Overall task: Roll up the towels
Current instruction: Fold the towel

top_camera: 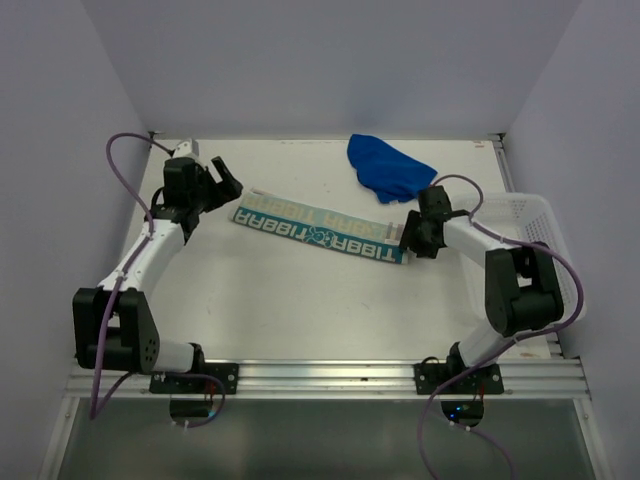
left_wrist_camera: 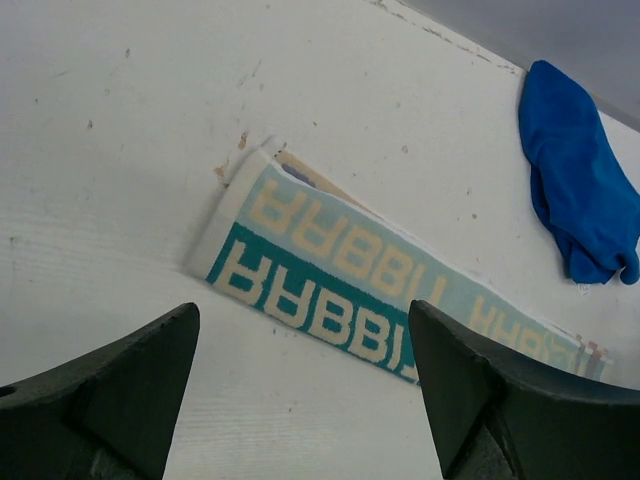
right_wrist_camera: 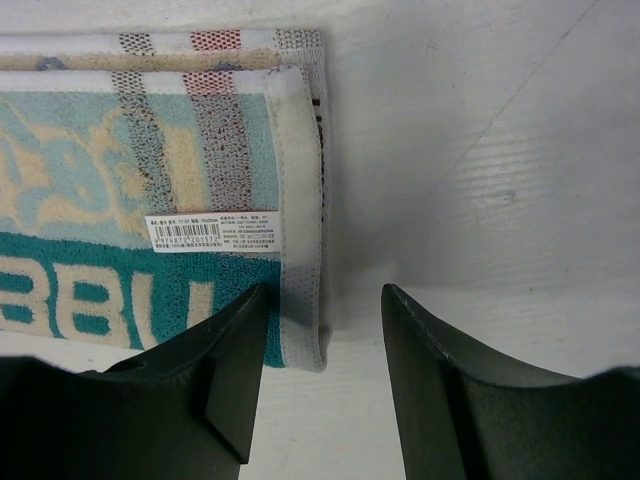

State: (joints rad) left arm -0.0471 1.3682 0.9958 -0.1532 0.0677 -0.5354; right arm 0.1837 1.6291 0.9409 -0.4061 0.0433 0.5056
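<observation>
Teal, pale-blue and cream patterned towel (top_camera: 318, 228) lies flat on the bench (top_camera: 300, 320), folded into a long narrow strip, block lettering up, not rolled. In the top view the strip runs diagonally across mid-bench, one end toward 10 o'clock, the other toward 4 o'clock. The 4 o'clock end has red and grey stripes, with a small white label (right_wrist_camera: 212, 233) sewn near the hem.

Blue towel (top_camera: 388, 168) sits crumpled at about 1 o'clock from the strip's middle, close to the far edge. It is near the strip but apart from it, unrolled.

Left pincer (top_camera: 228, 188) is just beside the 10 o'clock end. Its fingers stand wide apart with nothing between them, and the towel end shows beyond the tips in the wrist view.

Right pincer (top_camera: 405, 240) is at the 4 o'clock end, fingers apart and clamped on nothing. One finger is over the hem corner, the other over bare bench. Whether a tip touches the cloth, cannot tell.

White mesh basket (top_camera: 530, 215) stands at 3 o'clock, at the bench's right edge, behind the right arm.
</observation>
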